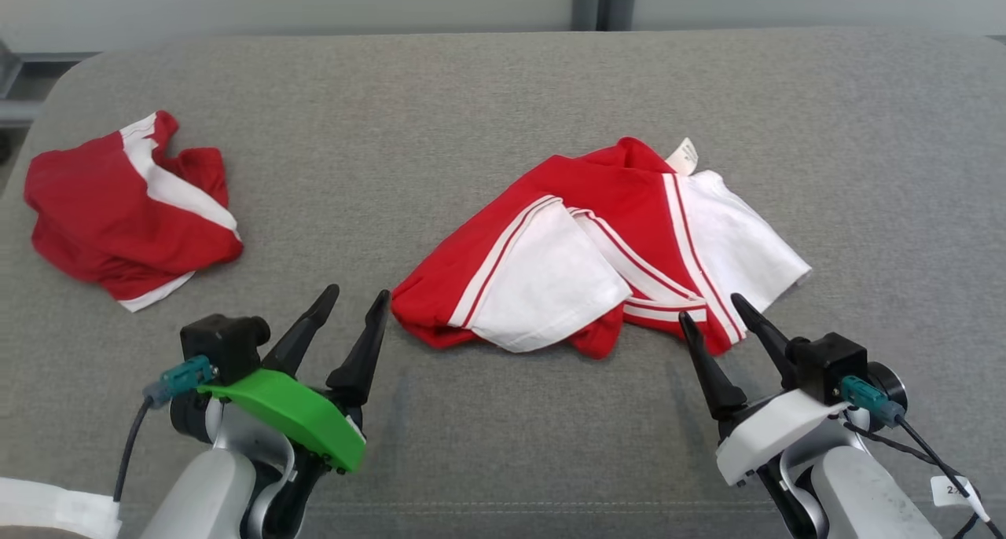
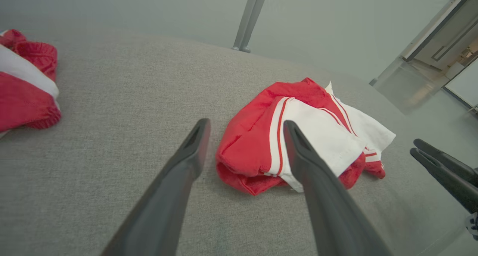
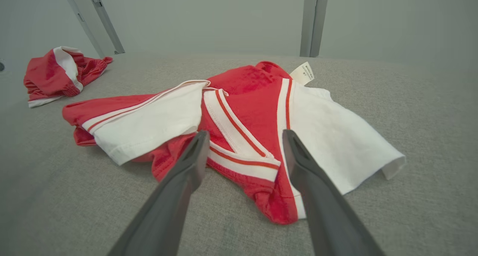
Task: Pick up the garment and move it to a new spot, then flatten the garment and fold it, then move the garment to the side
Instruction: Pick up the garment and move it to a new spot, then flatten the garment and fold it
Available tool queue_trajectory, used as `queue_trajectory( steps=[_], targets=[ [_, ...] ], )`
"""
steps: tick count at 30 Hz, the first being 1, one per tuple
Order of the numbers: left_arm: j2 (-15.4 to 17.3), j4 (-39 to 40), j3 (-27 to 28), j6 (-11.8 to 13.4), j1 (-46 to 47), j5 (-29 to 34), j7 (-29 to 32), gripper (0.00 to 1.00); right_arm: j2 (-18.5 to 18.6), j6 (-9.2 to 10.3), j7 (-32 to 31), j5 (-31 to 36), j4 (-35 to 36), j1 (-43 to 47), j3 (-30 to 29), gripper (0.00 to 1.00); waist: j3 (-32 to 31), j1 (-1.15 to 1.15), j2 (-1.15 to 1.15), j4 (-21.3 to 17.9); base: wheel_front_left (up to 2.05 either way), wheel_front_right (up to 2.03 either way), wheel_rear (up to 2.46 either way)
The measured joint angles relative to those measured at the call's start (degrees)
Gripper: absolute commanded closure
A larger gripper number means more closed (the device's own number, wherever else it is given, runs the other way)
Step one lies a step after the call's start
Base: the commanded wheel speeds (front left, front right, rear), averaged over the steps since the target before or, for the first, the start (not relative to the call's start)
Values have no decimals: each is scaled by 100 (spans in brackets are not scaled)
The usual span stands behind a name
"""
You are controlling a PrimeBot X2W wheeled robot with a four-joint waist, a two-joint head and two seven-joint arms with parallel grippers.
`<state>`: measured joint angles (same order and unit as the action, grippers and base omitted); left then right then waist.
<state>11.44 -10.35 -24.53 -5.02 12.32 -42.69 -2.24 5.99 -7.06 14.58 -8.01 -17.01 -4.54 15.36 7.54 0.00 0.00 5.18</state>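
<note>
The crumpled red-and-white striped cloth garment (image 1: 605, 248) lies just ahead of both grippers. Its near hem is right at the fingertips of the right gripper (image 1: 709, 306), which is spread and empty, and its red corner is just beside the left gripper (image 1: 358, 291), likewise spread and empty. Each should probably pinch an outer edge (not the bunched middle) before lifting. A second crumpled red-and-white garment (image 1: 126, 209) lies well left of the left gripper on the grey woven cushion (image 1: 503, 91).

The garment (image 1: 605, 232) ahead of my fingers (image 1: 361, 350) is soft matt knit cloth, creased, with a thin papery label (image 1: 684, 155) at its far edge. Under me the cushion (image 1: 503, 91) is coarse grey woven fabric. My fingers look like smooth matt dark plastic; my left gripper (image 1: 357, 294) wears a smooth green plastic cover (image 1: 291, 413).
</note>
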Motion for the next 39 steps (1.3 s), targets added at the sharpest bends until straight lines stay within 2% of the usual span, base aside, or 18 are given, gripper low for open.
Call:
queue_trajectory(
  steps=[8,13,20,25,39],
  targets=[
    [-25,-56,-188,337,-169,931,-1047,0,-31,0,-64,-631,-650,-367,20,0,86,0,0,579,0,0,0],
    [-29,-252,-271,464,-443,1039,-1174,0,-24,-1,-136,-1013,-753,-605,213,0,102,0,0,964,0,0,0],
    [-121,-304,-77,591,-625,1024,-1180,0,86,0,-450,-1336,-1198,-738,410,0,68,0,0,1441,0,0,0],
    [-118,-296,65,642,-744,1024,-1198,0,140,0,-488,-1417,-1287,-893,545,0,13,0,0,1514,0,0,0],
    [-181,-157,250,645,-875,1018,-1202,0,382,0,-775,-1664,-1604,-1092,802,0,56,0,0,1341,0,0,0]
  ],
)
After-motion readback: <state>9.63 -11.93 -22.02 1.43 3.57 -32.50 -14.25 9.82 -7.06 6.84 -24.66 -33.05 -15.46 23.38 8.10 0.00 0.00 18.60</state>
